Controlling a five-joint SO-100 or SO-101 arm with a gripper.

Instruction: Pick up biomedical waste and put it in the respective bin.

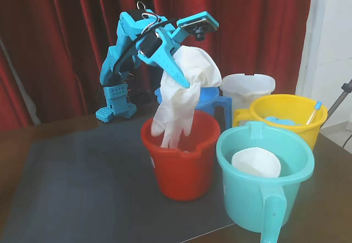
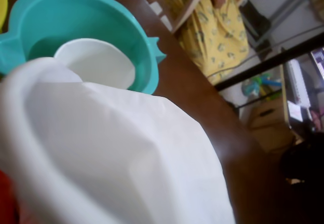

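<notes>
Gripper (image 1: 184, 81) clamped on thin, limp white glove (image 1: 181, 97) — fingers dangling w/ tips inside round red plastic bucket (image 1: 181, 166), teal bucket (image 1: 264, 193) beside.

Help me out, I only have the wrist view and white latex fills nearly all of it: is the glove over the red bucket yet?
Observer: Yes. In the fixed view the glove hangs from the gripper, with its fingertips already dipping inside the red bucket.
Operator: Is the cuff end clear of the other buckets?
Observer: The bunched upper part sits in front of the blue bucket, which stands behind the red one; I can't tell if they touch.
Operator: I only see a teal bucket. What else is close?
Observer: A yellow bucket and a white one stand further right; the teal bucket is nearest the camera.
</notes>
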